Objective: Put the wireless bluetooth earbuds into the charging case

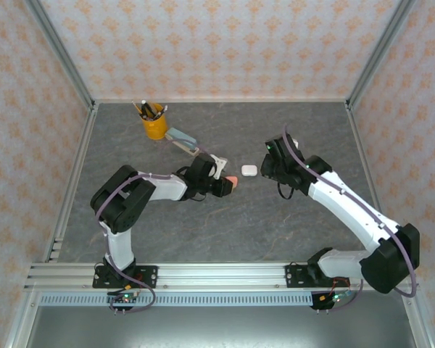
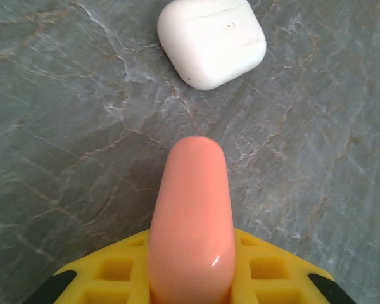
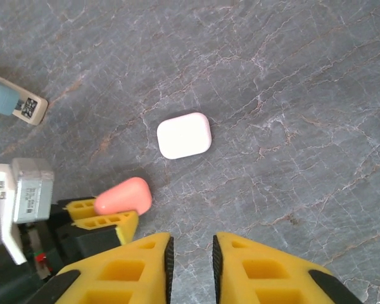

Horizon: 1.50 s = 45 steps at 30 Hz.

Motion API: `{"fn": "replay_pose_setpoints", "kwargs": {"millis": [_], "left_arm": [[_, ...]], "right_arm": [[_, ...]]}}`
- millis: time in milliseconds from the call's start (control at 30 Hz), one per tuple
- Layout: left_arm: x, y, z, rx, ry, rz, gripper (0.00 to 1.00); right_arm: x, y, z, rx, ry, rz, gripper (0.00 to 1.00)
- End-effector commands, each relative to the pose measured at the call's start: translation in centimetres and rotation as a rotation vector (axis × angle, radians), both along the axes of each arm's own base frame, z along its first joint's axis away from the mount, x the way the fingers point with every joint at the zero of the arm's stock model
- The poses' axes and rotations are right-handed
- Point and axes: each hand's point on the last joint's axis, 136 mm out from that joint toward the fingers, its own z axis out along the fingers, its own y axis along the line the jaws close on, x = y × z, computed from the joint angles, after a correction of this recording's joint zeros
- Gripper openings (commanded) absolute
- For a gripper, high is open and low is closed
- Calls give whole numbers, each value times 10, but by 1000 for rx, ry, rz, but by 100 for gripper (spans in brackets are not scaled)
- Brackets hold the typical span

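Note:
My left gripper (image 2: 191, 253) is shut on a salmon-pink pebble-like charging case (image 2: 191, 215), held a little above the table with its rounded end pointing forward. From above, that case (image 1: 233, 182) hangs just left of a shut white charging case (image 1: 249, 170) lying flat on the grey table. The white case (image 3: 183, 135) sits ahead of my right gripper (image 3: 191, 256), whose jaws stand slightly apart with nothing between them. The pink case (image 3: 123, 197) is off to its left. The earbuds are out of view.
A yellow cup of pens (image 1: 154, 123) stands at the back left, with a blue-and-beige stapler (image 1: 183, 138) beside it. Patterned walls close in the table on three sides.

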Motion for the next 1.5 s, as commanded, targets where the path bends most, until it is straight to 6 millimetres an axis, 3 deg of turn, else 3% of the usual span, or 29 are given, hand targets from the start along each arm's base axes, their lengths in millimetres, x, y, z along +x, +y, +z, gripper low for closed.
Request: {"fn": "replay_pose_setpoints", "kwargs": {"millis": [0,67,100,167,300,333,400,533,567,700,800,933,1067,1233,1333,1467], "left_arm": [[-2,5,-10,36,93,41,0],[-2,7,-11,55,104,51,3],[-5,11,-25,85,135,54,6],[-5,14,-28,105,143,64,13],[-4,26,-29,153,138,96,32],[-3,29,-25,160,131,105,43],[1,40,-12,172,111,131,58],[9,67,16,186,80,181,73],[11,75,26,192,69,195,81],[17,109,73,212,-14,259,100],[19,141,112,246,-121,341,100],[14,188,156,352,-340,475,100],[-4,228,180,421,-587,574,100],[-21,281,172,488,-723,755,100],[-22,318,152,532,-696,904,100],[-16,344,129,548,-696,1003,100]], "right_arm": [[2,-11,10,4,-50,-51,27],[1,-13,12,5,-55,-54,31],[0,-14,13,6,-58,-57,33],[1,-15,13,6,-60,-59,39],[-1,-19,25,13,-88,-64,56],[-1,-20,28,12,-92,-66,60],[-3,-25,34,4,-102,-73,71],[-7,-35,46,-5,-124,-87,91],[-9,-38,49,-8,-130,-91,100],[-15,-57,56,-45,-157,-129,100],[-17,-78,58,-125,-186,-184,100],[-16,-120,56,-317,-269,-342,100],[-19,-159,54,-454,-439,-540,100],[-17,-184,36,-591,-507,-619,100],[-9,-201,8,-569,-466,-630,100],[0,-220,-22,-567,-423,-678,100]]}}
